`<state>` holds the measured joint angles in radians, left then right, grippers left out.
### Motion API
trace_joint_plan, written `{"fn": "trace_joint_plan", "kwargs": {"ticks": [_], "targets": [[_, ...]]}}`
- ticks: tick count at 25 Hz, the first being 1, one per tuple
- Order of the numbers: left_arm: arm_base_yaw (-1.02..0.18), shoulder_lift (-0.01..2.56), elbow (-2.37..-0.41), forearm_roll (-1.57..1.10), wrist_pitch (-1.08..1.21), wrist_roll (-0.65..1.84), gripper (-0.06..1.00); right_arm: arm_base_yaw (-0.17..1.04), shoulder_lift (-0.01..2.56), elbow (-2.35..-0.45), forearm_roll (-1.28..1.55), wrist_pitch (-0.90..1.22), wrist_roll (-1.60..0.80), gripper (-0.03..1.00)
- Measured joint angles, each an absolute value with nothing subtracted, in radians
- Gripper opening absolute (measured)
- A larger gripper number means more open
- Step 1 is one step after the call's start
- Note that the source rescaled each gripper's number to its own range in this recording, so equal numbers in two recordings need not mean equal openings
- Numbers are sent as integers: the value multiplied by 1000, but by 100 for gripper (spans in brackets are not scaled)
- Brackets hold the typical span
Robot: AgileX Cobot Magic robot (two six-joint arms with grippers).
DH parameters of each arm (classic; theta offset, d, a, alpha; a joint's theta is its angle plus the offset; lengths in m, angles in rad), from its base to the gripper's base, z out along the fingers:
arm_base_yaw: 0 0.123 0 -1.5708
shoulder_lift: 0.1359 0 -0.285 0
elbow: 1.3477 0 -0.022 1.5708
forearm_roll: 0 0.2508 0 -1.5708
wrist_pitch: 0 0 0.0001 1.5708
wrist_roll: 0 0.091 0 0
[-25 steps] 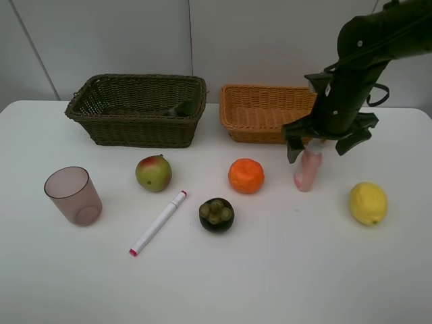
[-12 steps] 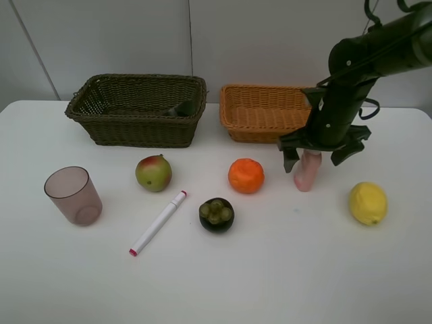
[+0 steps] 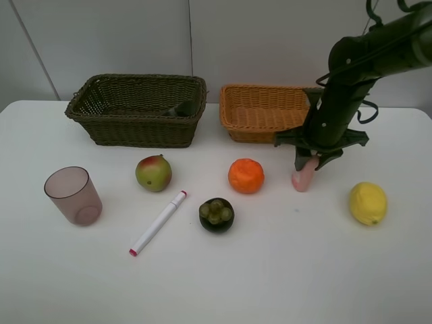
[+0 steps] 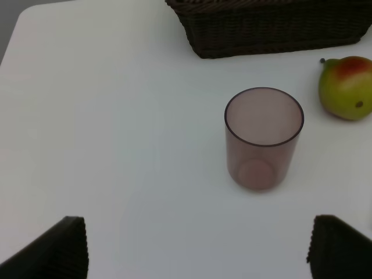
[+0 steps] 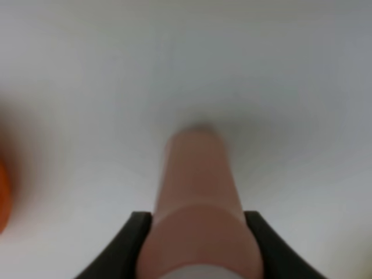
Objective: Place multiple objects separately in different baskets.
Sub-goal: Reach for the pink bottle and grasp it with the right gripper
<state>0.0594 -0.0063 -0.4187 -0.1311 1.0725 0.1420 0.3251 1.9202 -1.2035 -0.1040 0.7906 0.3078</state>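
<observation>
1. Right pincer (image 3: 310,158) pinches the pink bottle (image 3: 302,177), which is tilted on the surface (image 3: 283,270) near the orange-tan basket (image 3: 260,115).
2. Left pincer (image 4: 197,247) hangs spread short of the mauve cup (image 4: 263,139).
3. Only the dark green bottle (image 3: 177,108) lies in the dark basket (image 3: 135,131).

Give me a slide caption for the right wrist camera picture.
Right gripper clamps the pink bottle above the white table, an orange blurred nearby.
</observation>
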Motion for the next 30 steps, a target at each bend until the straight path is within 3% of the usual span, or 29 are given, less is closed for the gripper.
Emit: {"fn": "trace_joint_plan", "kwargs": {"ticks": [30], "targets": [[59, -6, -419, -131, 1072, 142, 100, 325, 1826, -1206, -142, 803, 325, 0]]}}
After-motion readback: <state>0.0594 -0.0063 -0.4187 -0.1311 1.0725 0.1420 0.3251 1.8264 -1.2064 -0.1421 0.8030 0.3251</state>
